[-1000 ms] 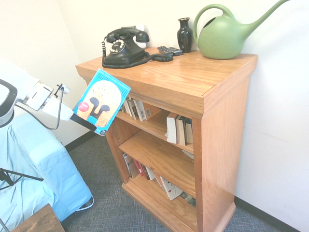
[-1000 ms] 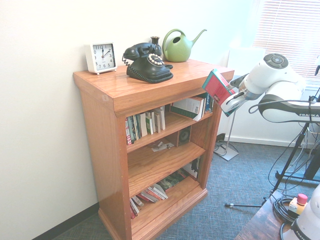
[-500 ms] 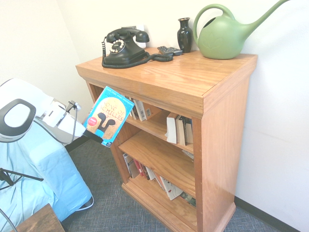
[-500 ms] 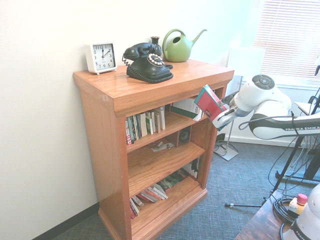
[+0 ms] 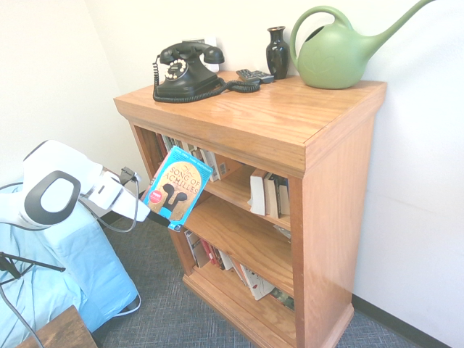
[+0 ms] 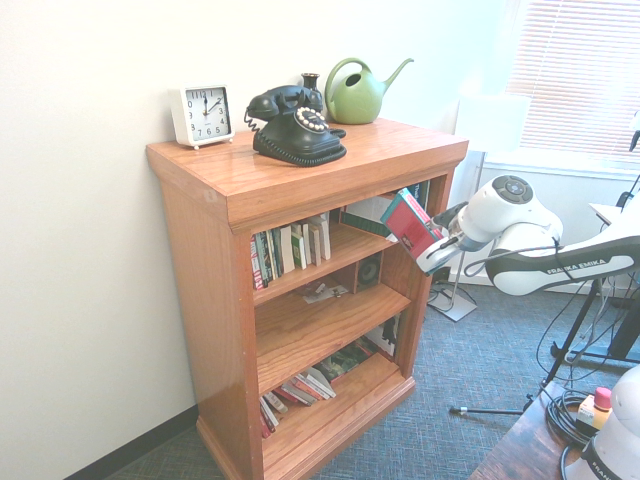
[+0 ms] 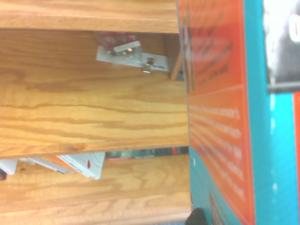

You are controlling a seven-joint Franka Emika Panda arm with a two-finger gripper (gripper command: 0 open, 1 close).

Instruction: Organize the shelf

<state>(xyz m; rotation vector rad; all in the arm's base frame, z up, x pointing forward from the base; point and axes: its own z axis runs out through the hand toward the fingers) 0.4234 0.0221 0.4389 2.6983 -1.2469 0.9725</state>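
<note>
In the first exterior view the shelf (image 5: 290, 181) stands against the far wall, and the tool (image 5: 151, 215) comes in from the left pinching a blue book (image 5: 177, 188) by its lower corner, cover tilted up toward the open front of the upper tiers, probably so it can go in spine-out with the others. The top tier already has books (image 5: 199, 161) leaning at its left and another group (image 5: 267, 194) further right, with a bare gap between them; the middle tier (image 5: 243, 235) looks mostly bare, so it offers the most room. The thick overhanging top juts out above the book, an edge to stay under. On top sit a phone (image 5: 185, 70), a vase (image 5: 277, 52) and a watering can (image 5: 337, 51), well clear of the arm. In the second exterior view the arm enters from the right, the book (image 6: 410, 222) held just in front of the right upright, near the top tier; a clock (image 6: 201, 114) stands at the far left of the top. In the wrist view the book's orange back cover (image 7: 220, 117) fills one side, and beyond it a bare oak board (image 7: 89, 103) shows with small clutter (image 7: 131, 55) at its back.
</note>
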